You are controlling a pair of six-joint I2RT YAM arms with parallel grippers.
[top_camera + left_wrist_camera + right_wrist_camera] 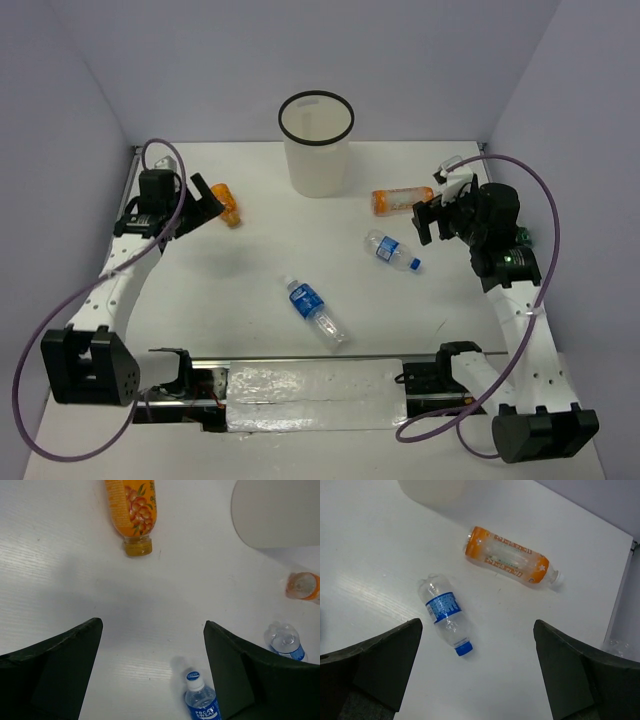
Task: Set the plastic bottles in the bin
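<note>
Top external: I see four small plastic bottles (316, 312) lying on the white tabletop (200, 300), none in the tall off-white bin (317, 165). My left gripper (152, 625) and right gripper (477, 622) are wide apart, empty.

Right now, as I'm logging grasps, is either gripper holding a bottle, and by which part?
Nothing is held. The left gripper and the right gripper are both open, with no bottle between their fingers.

I read bin (318, 165) off-white, black rim | stubby bottle (131, 507) orange, fruit print | longer bottle (507, 557) orange, pale label | clear bottle (444, 614) blue label, blue cap | other clear bottle (201, 700) blue label, white-and-blue cap | table (250, 250) white
</note>
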